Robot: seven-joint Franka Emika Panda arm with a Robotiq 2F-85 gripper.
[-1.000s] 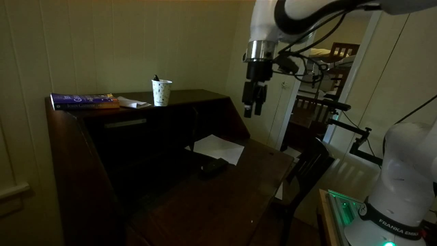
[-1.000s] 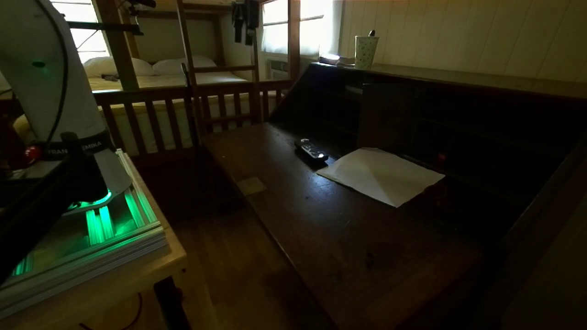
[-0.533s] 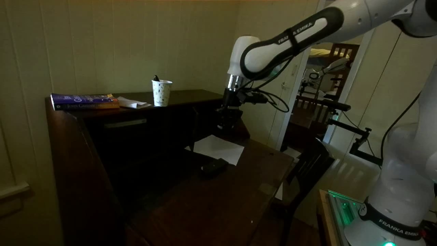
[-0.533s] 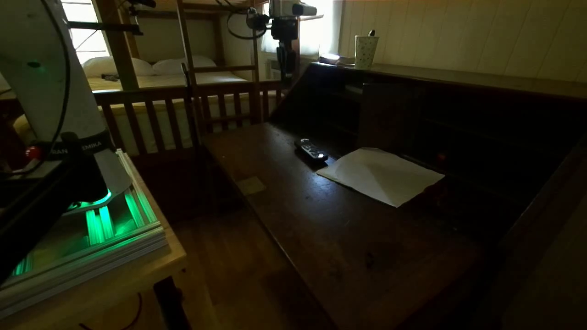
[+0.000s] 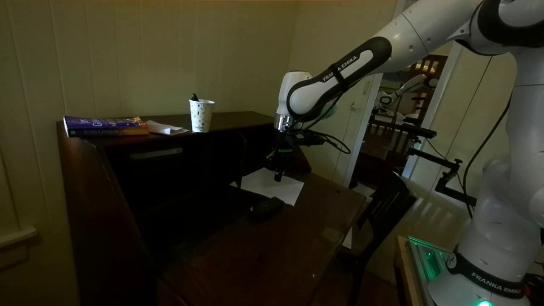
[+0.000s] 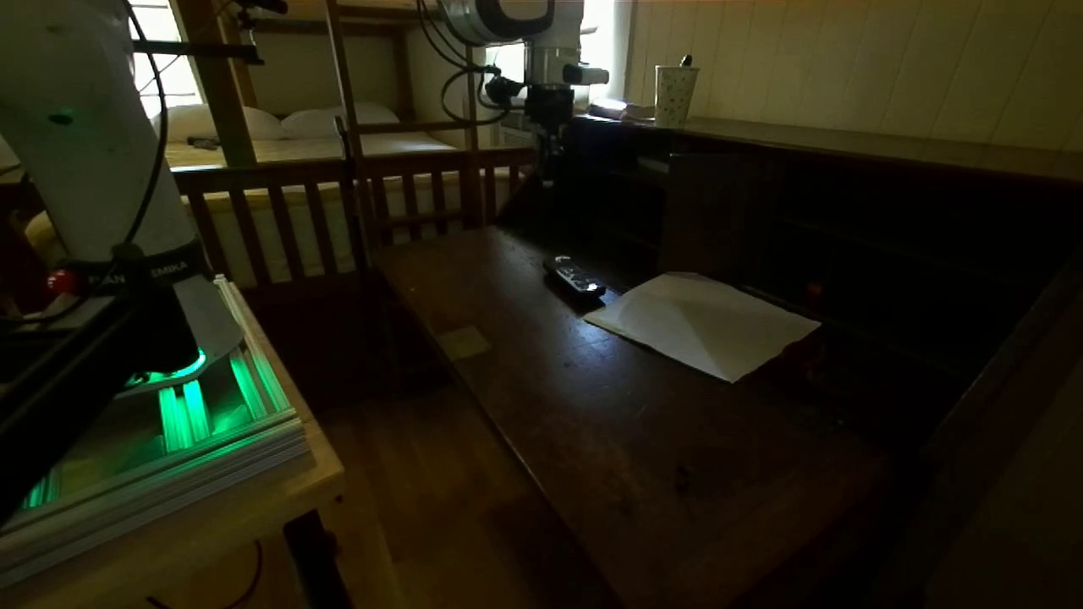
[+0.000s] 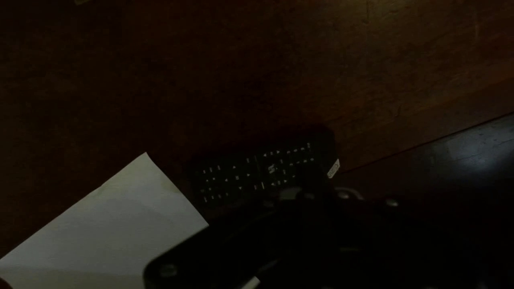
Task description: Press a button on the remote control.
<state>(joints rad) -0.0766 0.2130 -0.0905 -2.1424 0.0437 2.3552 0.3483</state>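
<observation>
The black remote control [image 5: 267,208] lies on the dark desk, close to a sheet of white paper. Its rows of small pale button marks face up in the wrist view, where the remote [image 7: 237,176] has a white label at one end. My gripper [image 5: 278,176] hangs over the desk pointing down, with its fingers together and nothing between them. In an exterior view a gap separates the gripper [image 6: 548,179] from the remote [image 6: 575,277] below. The dark fingers overlap the labelled end of the remote in the wrist view, hiding some buttons.
White paper [image 6: 702,326] lies beside the remote on the desk [image 6: 550,397]. Dark shelves with an upright divider stand behind. On the desk's top ledge are a paper cup [image 5: 201,115] with a dark object in it and a purple book [image 5: 104,126]. A chair [image 5: 384,208] stands alongside.
My arm has swung in over the desk and come down, bringing the gripper lower above the remote. The fingers, apart a second ago, have come together. The remote and paper have stayed put.
</observation>
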